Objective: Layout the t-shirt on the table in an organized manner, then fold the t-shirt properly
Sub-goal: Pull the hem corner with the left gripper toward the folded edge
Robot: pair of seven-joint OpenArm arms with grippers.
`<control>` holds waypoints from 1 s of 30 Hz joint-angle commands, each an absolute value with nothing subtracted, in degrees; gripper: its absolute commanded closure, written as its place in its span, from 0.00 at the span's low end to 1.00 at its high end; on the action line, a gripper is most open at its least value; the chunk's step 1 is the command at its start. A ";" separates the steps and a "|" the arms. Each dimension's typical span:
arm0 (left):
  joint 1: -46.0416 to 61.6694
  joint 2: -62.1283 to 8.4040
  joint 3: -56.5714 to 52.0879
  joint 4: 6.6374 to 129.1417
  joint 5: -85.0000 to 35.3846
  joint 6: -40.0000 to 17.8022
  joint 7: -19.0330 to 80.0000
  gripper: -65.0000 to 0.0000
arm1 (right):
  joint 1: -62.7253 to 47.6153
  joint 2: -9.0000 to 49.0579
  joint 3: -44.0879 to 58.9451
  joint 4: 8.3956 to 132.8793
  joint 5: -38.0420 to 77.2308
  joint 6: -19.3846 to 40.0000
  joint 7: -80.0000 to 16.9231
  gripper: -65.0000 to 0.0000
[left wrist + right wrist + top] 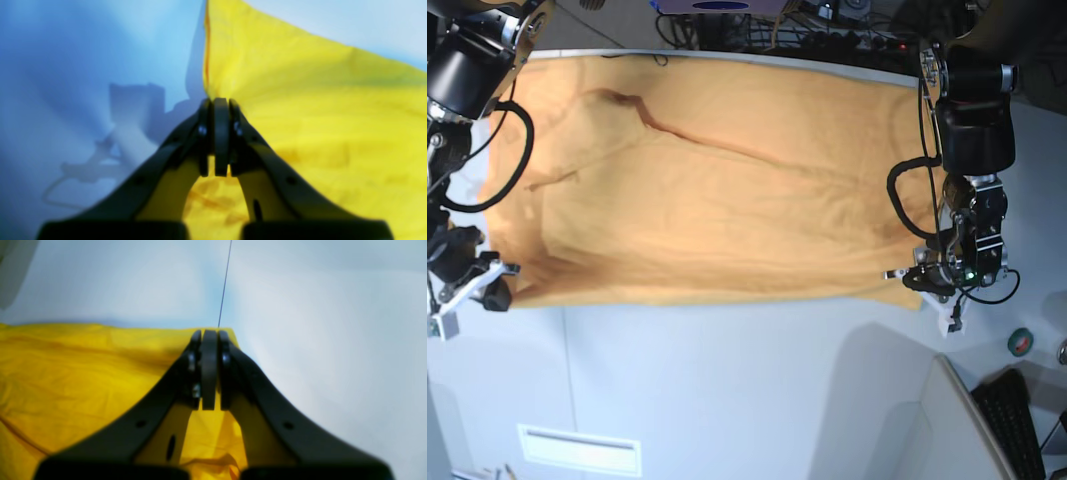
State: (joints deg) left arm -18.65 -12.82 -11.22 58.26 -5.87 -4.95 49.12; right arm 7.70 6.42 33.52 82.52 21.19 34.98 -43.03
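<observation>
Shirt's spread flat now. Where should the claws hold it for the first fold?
Probably at the two near corners of the large orange-yellow cotton t-shirt, coming in from the bare side of the white table. That long edge lies straight, and the left claw and right claw are already shut on its ends.

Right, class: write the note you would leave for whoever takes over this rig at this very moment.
Left gripper: shut on the t-shirt, at one near corner.
Right gripper: shut on the t-shirt at the other near corner.
The t-shirt lies spread wide across the table, with some creases.
Done: shirt laid out, both corners pinched.
Left: smooth it, then make every fold.
</observation>
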 commanded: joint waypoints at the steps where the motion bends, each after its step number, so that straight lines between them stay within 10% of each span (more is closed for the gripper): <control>1: -18.86 -13.41 -11.38 61.41 -5.76 -4.79 50.51 1.00 | 8.84 7.16 33.71 83.47 22.29 35.30 -41.54 1.00; 14: -7.43 -11.91 -11.47 73.27 -5.76 -4.79 57.63 1.00 | 8.66 7.08 33.71 83.47 22.20 35.30 -41.54 1.00; 21: -1.80 -11.82 -11.56 82.77 -5.76 -4.79 57.63 0.33 | 8.66 7.08 33.71 83.38 22.20 35.30 -41.54 1.00; 30: -3.03 -11.91 -18.15 90.77 -5.76 -5.05 57.63 0.28 | 8.66 7.08 33.71 83.38 22.11 35.30 -41.54 1.00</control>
